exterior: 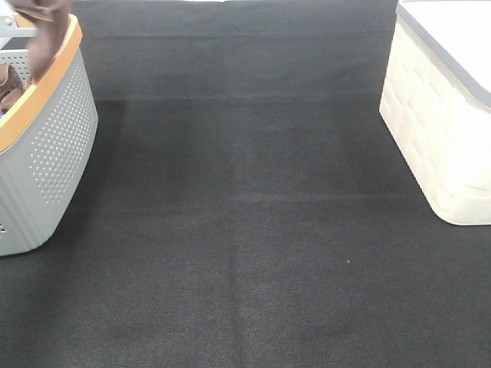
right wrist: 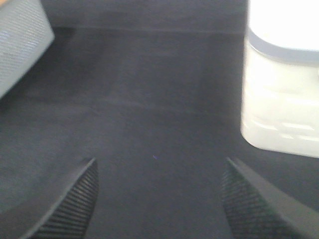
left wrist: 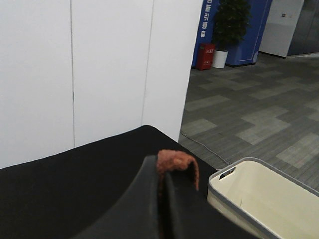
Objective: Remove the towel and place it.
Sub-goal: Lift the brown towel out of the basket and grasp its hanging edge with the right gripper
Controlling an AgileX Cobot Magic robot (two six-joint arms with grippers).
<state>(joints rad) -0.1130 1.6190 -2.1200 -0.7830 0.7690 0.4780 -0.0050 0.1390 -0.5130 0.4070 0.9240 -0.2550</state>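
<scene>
The reddish-brown towel [exterior: 40, 23] hangs at the top left corner of the exterior view, over the grey basket [exterior: 54, 146] with an orange rim. More brown cloth [exterior: 8, 86] shows inside the basket. The left gripper is out of frame there. In the left wrist view my left gripper [left wrist: 167, 174] is shut, with a fold of the towel [left wrist: 174, 160] sticking out between its fingertips. My right gripper [right wrist: 159, 199] is open and empty, well above the black table mat; it does not show in the exterior view.
A cream bin [exterior: 441, 130] with a grey rim stands at the right edge; it also shows in the left wrist view [left wrist: 259, 196] and the right wrist view [right wrist: 281, 94]. The grey basket [right wrist: 20, 45] lies across from it. Black mat [exterior: 245, 230] lies between them.
</scene>
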